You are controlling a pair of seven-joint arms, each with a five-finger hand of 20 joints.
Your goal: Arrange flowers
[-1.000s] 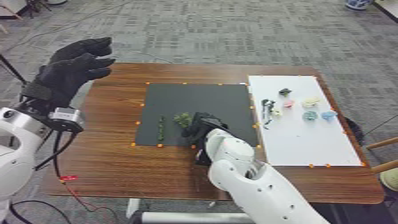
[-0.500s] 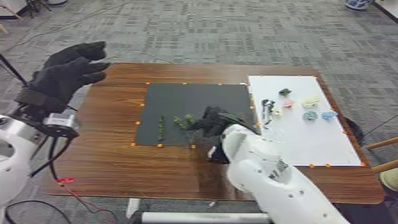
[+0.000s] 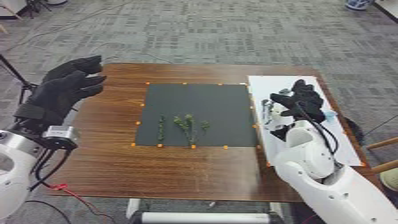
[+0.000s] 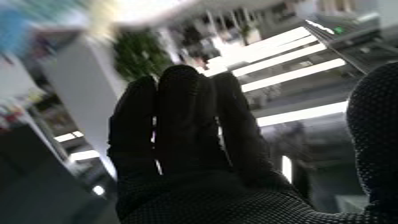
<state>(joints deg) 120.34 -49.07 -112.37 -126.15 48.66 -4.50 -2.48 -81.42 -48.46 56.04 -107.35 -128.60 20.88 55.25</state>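
Your right hand (image 3: 300,102), fingers straight and thumb wide, hides part of the white board (image 3: 277,84); a blue flower (image 3: 330,115) peeks out beside it, indistinct. Green stems (image 3: 186,127) lie on the black mat (image 3: 200,95). Your left hand (image 3: 67,82), fingers loose, hangs by the desk's (image 3: 200,175) left edge.

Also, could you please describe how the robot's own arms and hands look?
Both arms are white and rounded, with dark cables along them. The left hand and right hand wear black gloves; the right glove's fabric shows a fine dotted texture.
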